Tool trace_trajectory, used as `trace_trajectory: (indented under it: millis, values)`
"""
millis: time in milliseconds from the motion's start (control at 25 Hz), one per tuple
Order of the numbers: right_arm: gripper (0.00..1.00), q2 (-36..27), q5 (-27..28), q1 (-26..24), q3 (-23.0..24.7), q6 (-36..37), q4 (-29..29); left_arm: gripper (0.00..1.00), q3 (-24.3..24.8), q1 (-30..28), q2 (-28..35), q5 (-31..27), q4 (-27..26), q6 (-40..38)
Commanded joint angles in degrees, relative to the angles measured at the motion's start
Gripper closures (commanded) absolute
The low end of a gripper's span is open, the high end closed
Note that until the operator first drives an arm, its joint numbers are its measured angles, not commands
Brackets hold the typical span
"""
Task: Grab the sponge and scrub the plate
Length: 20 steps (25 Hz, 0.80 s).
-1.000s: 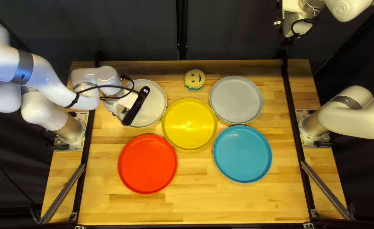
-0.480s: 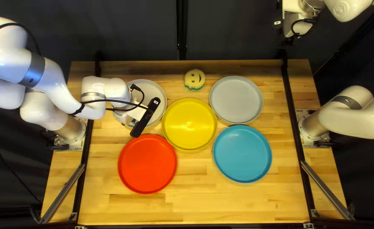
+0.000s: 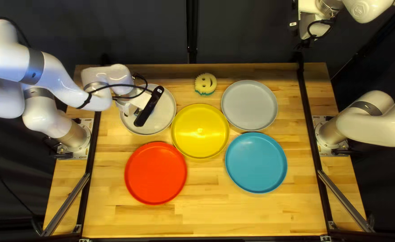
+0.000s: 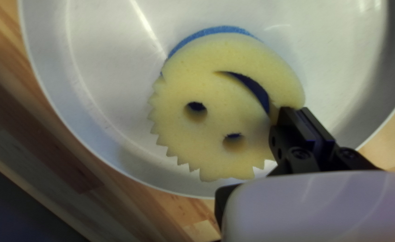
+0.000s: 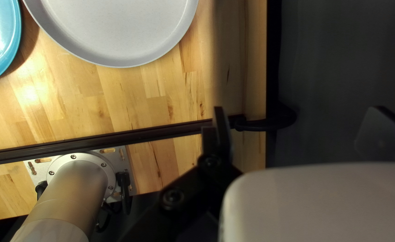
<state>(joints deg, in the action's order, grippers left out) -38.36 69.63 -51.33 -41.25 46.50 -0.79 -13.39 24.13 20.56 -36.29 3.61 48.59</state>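
Tabletop [image 3: 215, 217] carries white plate [image 4: 108, 80]; scrubbing drag could twist sponge [image 4: 217, 105] loose, left hand [image 4: 294, 110] pinching only its edge.

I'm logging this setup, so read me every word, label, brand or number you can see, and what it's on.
No text is legible.
Right arm: emblem, too small to read.
Left arm's black wrist bar: pale label, too small.
Held sponge, red plate: none visible.
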Motion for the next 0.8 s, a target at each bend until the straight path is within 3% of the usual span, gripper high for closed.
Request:
trace_trajectory:
  millis: [40,320,480,560,800]
  values:
    - [0.0,0.0,0.0,0.0,0.0,0.0,0.0,1.0,-0.05,-3.64,0.16,-0.18,-0.37,-3.14]
    - [0.0,0.0,0.0,0.0,0.0,0.0,0.0,1.0,-0.01,-13.2,-0.58,1.91,-0.45,-11.84]
    - [0.0,0.0,0.0,0.0,0.0,0.0,0.0,1.0,0.31,-15.86,-0.46,2.84,0.18,-14.69]
    - [0.0,0.0,0.0,0.0,0.0,0.0,0.0,1.0,0.71,-14.91,0.02,2.87,0.34,-13.95]
    - [0.0,0.0,0.0,0.0,0.0,0.0,0.0,1.0,0.92,-4.34,0.6,1.93,-0.21,-4.31]
